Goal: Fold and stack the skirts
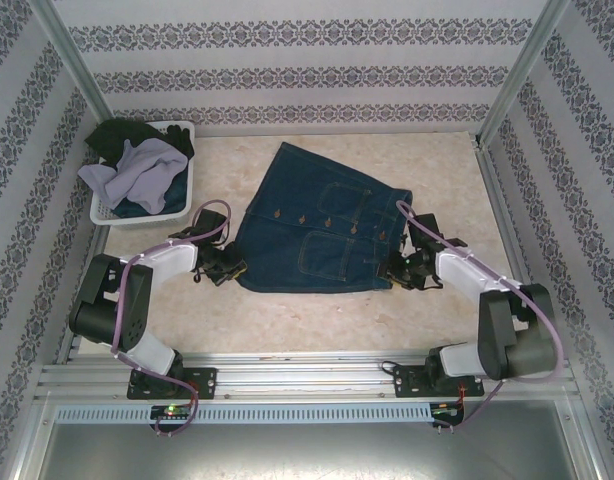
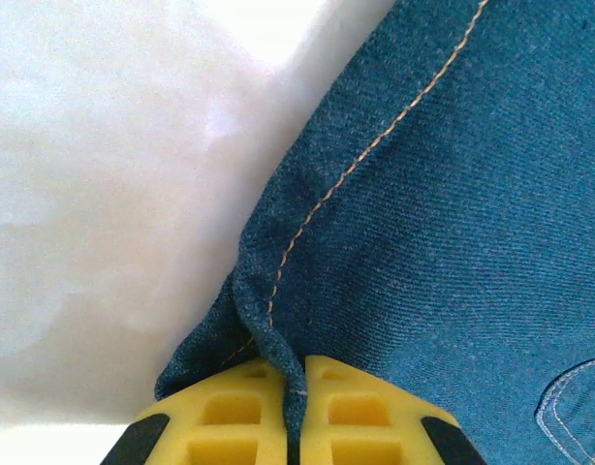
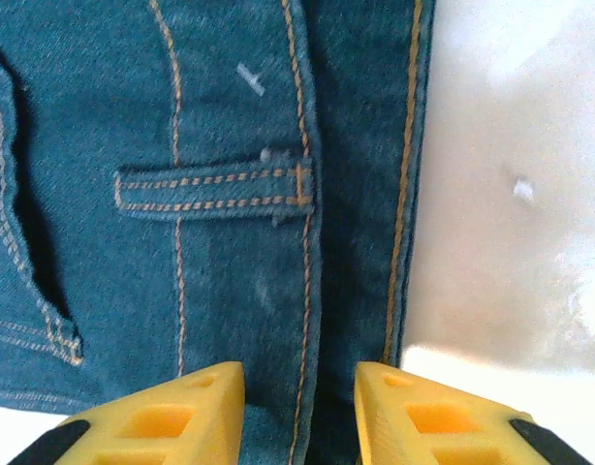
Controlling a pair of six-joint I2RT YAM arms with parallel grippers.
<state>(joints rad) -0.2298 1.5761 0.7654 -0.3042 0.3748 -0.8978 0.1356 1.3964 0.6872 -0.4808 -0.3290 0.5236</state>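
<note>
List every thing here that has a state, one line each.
Denim skirt: unfolded, spread flat on the table.
Left pincer: shut on the denim skirt's edge.
Right pincer: open, the waistband edge between its jaws.
Lavender-grey skirt: crumpled, unfolded, on top in the basket.
Black skirt: crumpled at the basket's far end.
Basket: upright, holding the heap.

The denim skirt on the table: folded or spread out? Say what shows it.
Spread out. The denim skirt lies flat on the table, its flared outline, button row and pocket visible, nothing folded over.
</note>
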